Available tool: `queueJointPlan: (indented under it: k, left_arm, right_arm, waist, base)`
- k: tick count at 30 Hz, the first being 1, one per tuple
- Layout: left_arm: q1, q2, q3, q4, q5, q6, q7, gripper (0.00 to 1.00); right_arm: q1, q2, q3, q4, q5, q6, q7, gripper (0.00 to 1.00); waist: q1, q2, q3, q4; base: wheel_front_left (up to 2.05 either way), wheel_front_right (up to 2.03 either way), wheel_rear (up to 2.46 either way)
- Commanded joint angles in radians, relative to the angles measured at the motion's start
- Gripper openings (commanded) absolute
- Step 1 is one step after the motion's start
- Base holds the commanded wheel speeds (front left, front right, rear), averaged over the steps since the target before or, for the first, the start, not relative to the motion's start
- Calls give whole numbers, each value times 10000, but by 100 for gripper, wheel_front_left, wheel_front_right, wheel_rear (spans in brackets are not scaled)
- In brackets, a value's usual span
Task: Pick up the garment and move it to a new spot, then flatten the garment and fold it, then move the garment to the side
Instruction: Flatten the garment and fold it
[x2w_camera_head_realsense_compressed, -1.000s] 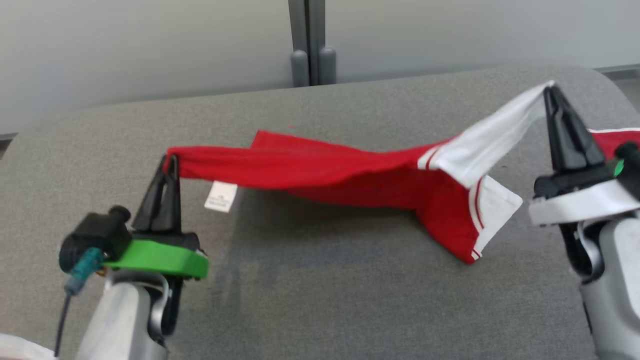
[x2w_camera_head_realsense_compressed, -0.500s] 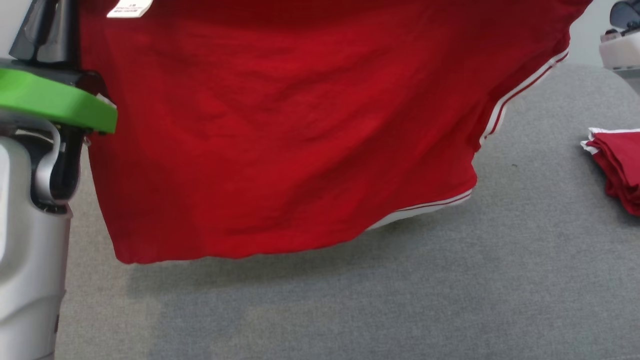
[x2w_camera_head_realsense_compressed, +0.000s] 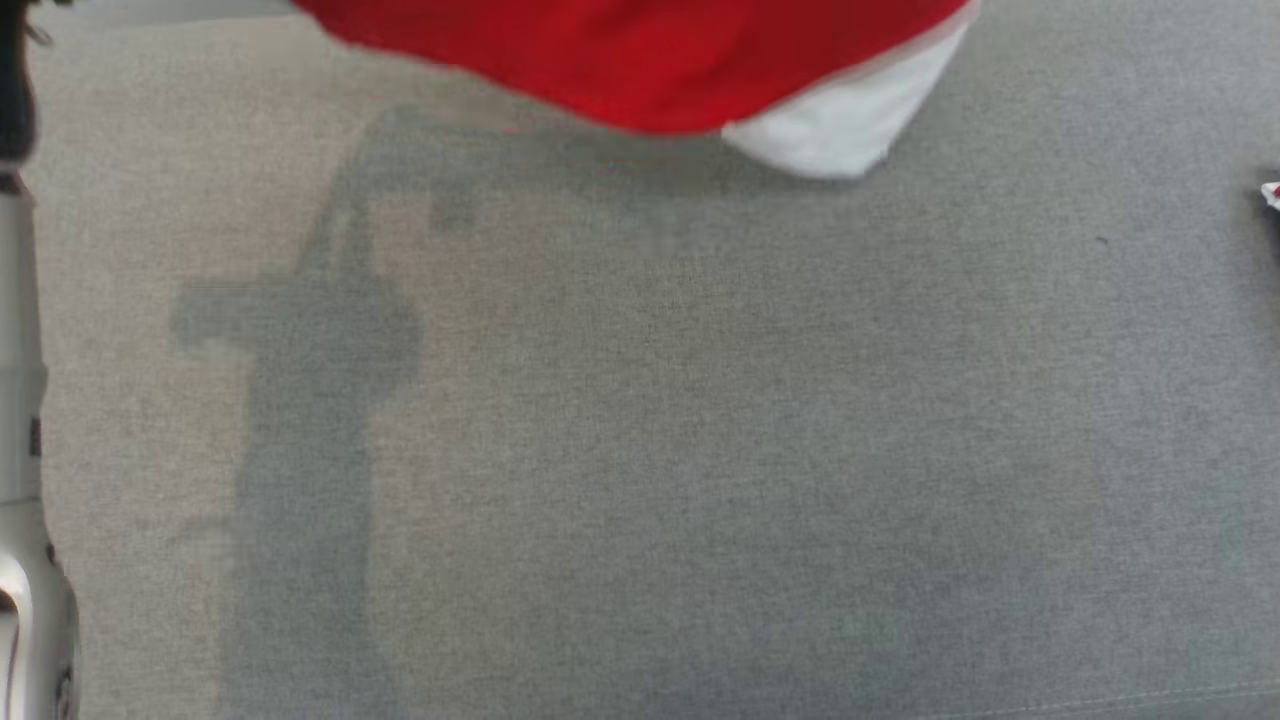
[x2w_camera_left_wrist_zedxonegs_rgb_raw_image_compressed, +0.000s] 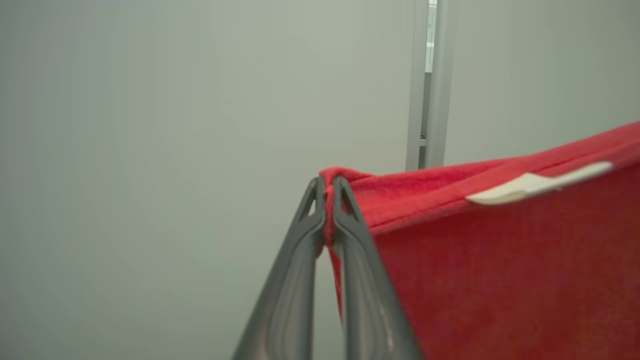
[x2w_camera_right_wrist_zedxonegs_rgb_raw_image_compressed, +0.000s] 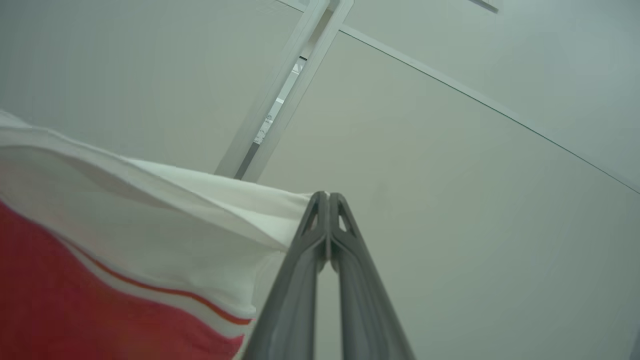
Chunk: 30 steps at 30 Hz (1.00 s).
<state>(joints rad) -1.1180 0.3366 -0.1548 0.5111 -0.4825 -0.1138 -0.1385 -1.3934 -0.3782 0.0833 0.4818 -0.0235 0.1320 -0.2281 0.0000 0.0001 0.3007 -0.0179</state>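
Since half a second ago the garment (x2w_camera_head_realsense_compressed: 640, 70) has climbed the head view. Then it hung as a red sheet across most of the frame; now its lower edge and one white sleeve (x2w_camera_head_realsense_compressed: 840, 135) dip in at the top. The view itself has shifted as well, so part of that is camera, not cloth.

Position: garment is in the air, strung between both tools. It looks clear of the grey tabletop (x2w_camera_head_realsense_compressed: 700, 450), with its shadow lying below it.

Left tool (x2w_camera_left_wrist_zedxonegs_rgb_raw_image_compressed: 327, 187): closed on a red hem corner, cloth nipped between the tips. White tag (x2w_camera_left_wrist_zedxonegs_rgb_raw_image_compressed: 537, 182) sits along the same edge, near the grip.

Right tool (x2w_camera_right_wrist_zedxonegs_rgb_raw_image_compressed: 327, 197): closed on the white edge at the far end, with the red-striped trim hanging below it.

Handling, my reading: light, thin and wholly limp. It sags between the two grips and holds no shape of its own. Not fragile. Both pinches are right at the margin, so a sharp tug apart could strip an edge free. Hems and seams look the best places to hold, being doubled and thicker. I'd keep steady, mild tension between the tools.

A second red-and-white bundle (x2w_camera_head_realsense_compressed: 1272, 195) shows at the right edge, well apart; I'd steer clear of it.
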Motion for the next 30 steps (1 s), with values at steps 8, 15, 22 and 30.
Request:
queueJointPlan:
  k: [8, 15, 22, 30]
  left_arm:
    - [-572, -305, 246, 1571, -140, -10, -1084, 0]
    - [2094, -580, 749, 2124, -439, -100, -1267, 0]
    - [5621, -1679, 1704, 1843, -302, -131, -1277, 0]
    - [8377, -2590, 2620, 987, -180, -147, -1279, 0]
  right_arm:
    - [-69, 408, -1006, 1042, -618, -34, -349, 0]
    - [3379, 1124, -1710, 15, 334, -51, -370, 0]
    - [7965, 1874, -2020, -1260, 1303, -57, -368, 0]
    - [11206, 2298, -2117, -1691, 1911, -57, -369, 0]
  waist:
    - [0, -1, 1336, -104]
    - [0, -1, 1274, -337]
    - [0, -1, 669, -472]
    - [0, -1, -412, -586]
  base:
    - [0, 0, 0]
    - [0, 0, 0]
    - [0, 0, 0]
    - [0, 0, 0]
